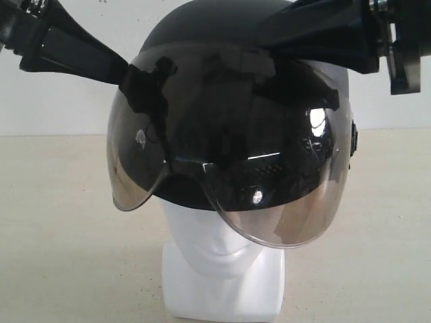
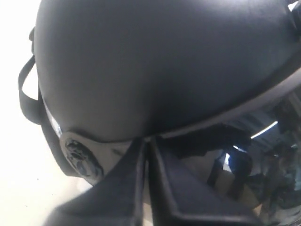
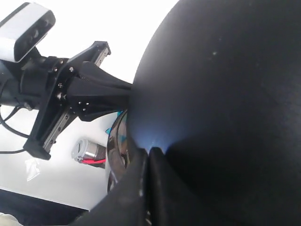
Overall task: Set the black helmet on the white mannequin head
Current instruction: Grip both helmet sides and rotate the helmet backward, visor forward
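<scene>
the black helmet (image 1: 229, 134) sits over the white mannequin head (image 1: 219, 249) at centre frame, visor skewed lower on the right. left jaws clenched on its upper-left rim, right jaws seemingly pinching the upper-right edge — the helmet lies between them, equally near both.

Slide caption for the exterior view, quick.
Left gripper and right gripper pinch the black helmet, which sits over the white mannequin head, visor covering its eyes.
</scene>
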Action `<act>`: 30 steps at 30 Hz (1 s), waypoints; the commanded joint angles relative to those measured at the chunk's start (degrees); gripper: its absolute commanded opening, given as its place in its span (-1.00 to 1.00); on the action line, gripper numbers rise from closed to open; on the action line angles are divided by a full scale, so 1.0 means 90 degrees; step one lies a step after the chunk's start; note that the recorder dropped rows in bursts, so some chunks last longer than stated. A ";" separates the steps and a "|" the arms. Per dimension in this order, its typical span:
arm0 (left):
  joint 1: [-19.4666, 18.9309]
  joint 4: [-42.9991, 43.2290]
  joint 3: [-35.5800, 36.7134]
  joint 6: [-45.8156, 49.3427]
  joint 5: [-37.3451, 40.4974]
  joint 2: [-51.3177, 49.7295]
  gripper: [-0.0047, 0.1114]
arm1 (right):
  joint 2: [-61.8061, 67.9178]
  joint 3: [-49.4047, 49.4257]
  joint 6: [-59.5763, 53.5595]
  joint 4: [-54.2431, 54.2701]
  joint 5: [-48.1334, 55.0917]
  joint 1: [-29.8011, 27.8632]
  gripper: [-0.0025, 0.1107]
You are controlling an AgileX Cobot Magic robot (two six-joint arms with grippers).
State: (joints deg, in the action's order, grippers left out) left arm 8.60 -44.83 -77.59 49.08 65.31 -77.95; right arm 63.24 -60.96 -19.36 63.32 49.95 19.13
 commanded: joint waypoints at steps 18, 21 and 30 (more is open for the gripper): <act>0.0214 -0.0470 0.0806 0.0082 0.0517 0.0180 -0.84 | 0.0098 0.0110 0.0864 -0.1790 0.0241 0.0383 -0.96; 0.0214 -0.0470 0.0806 0.0082 0.0517 0.0192 -0.84 | 0.0098 0.0110 0.1015 -0.2004 0.0275 0.0396 -0.96; 0.0214 -0.0470 0.0806 0.0082 0.0517 0.0203 -0.84 | 0.0098 0.0110 0.1365 -0.2496 0.0261 0.0545 -0.96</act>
State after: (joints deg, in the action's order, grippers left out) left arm 9.39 -47.23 -71.21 49.56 72.10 -74.79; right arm 62.48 -61.30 -8.88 50.52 53.45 23.88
